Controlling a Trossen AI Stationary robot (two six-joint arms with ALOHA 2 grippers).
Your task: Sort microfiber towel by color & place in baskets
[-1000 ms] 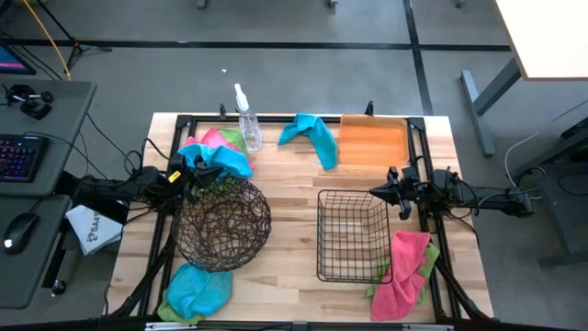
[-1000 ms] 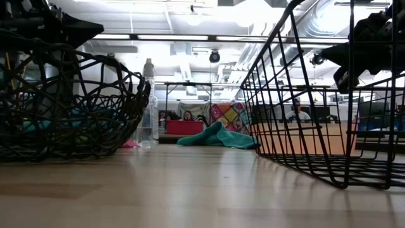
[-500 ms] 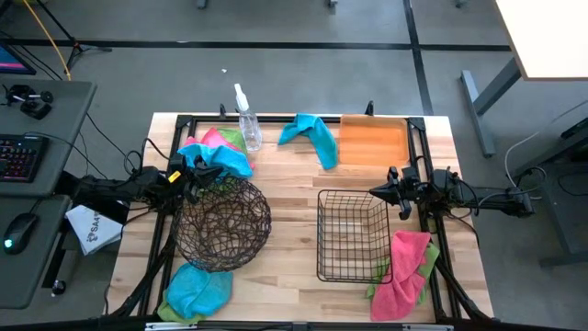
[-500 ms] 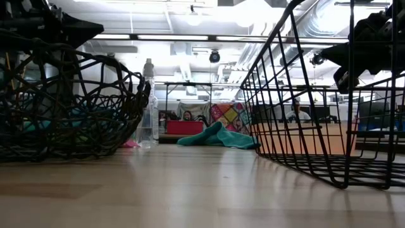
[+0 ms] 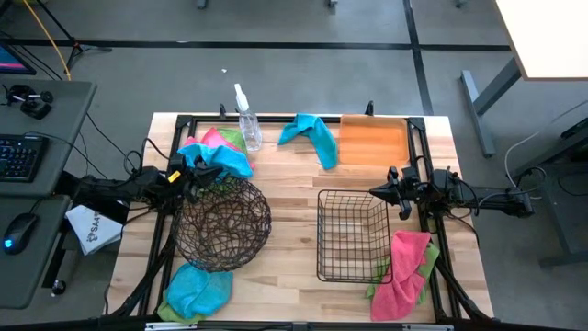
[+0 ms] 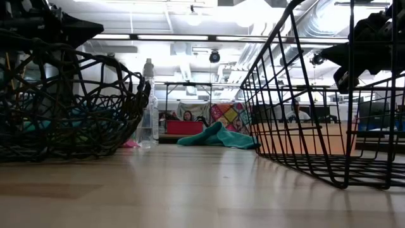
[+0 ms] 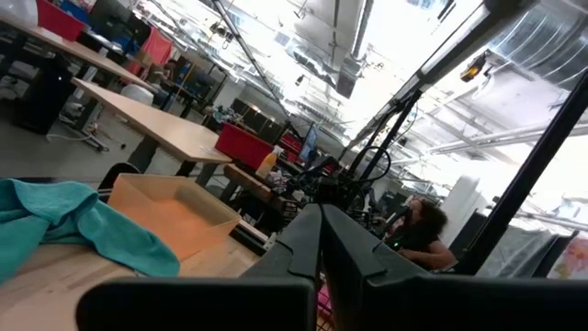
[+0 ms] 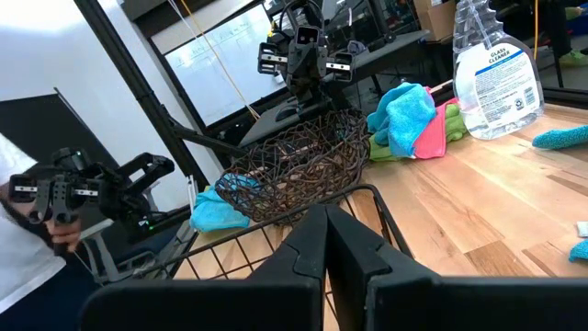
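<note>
My left gripper (image 5: 198, 177) hangs shut over the far-left rim of the round brown woven bowl (image 5: 223, 223). My right gripper (image 5: 375, 191) is shut above the far-right corner of the square black wire basket (image 5: 352, 236). Neither holds a cloth. A blue, pink and green towel pile (image 5: 217, 152) lies on the table beyond the bowl. One turquoise towel (image 5: 310, 133) lies beside the orange tray (image 5: 372, 140). A blue and green pile (image 5: 197, 291) lies at the near-left corner. A pink and green pile (image 5: 405, 269) lies right of the basket.
A clear spray bottle (image 5: 246, 118) stands at the far edge between the towel pile and the turquoise towel. The black table frame (image 5: 303, 117) runs round the tabletop. Bare wood (image 5: 292, 216) shows between bowl and basket. A desk with keyboard and mouse stands left of the table.
</note>
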